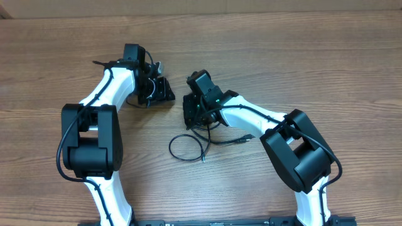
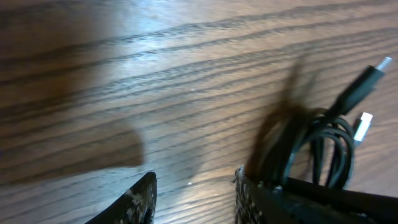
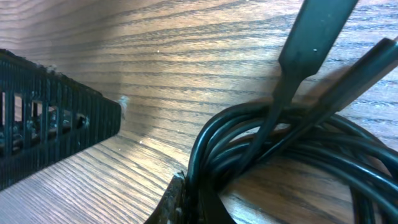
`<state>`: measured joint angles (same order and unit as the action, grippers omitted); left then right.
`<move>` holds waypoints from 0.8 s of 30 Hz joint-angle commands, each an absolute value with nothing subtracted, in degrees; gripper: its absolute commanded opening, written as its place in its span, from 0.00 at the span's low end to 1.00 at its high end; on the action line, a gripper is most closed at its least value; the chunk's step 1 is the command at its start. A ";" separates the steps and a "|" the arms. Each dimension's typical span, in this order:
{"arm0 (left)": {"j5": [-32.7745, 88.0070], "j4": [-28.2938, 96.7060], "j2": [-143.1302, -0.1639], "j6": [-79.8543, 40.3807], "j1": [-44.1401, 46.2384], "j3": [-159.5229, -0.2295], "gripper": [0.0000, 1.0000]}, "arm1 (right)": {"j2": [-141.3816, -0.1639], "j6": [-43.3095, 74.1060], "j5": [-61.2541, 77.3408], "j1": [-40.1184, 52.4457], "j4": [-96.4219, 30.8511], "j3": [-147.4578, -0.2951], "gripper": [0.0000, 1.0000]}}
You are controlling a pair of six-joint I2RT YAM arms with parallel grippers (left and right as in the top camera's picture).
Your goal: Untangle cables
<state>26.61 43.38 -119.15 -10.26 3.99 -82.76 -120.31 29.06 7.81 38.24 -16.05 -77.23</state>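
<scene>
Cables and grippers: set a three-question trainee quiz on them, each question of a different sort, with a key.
1. True or false: in the left wrist view, bare table shows between the left gripper's fingers.
2. In the overhead view the cable loop lies: A) beyond the left gripper; B) nearer the picture's bottom edge than the right gripper; C) draped over the left arm.
3. Fill in: the coiled cable in the right wrist view is coloured ____.
Key: 1 true; 2 B; 3 black.
</scene>
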 commanded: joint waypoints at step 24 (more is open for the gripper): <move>32.23 46.39 -118.78 -1.89 10.24 -79.92 0.40 | -120.03 33.26 41.78 25.93 -14.68 -76.93 0.04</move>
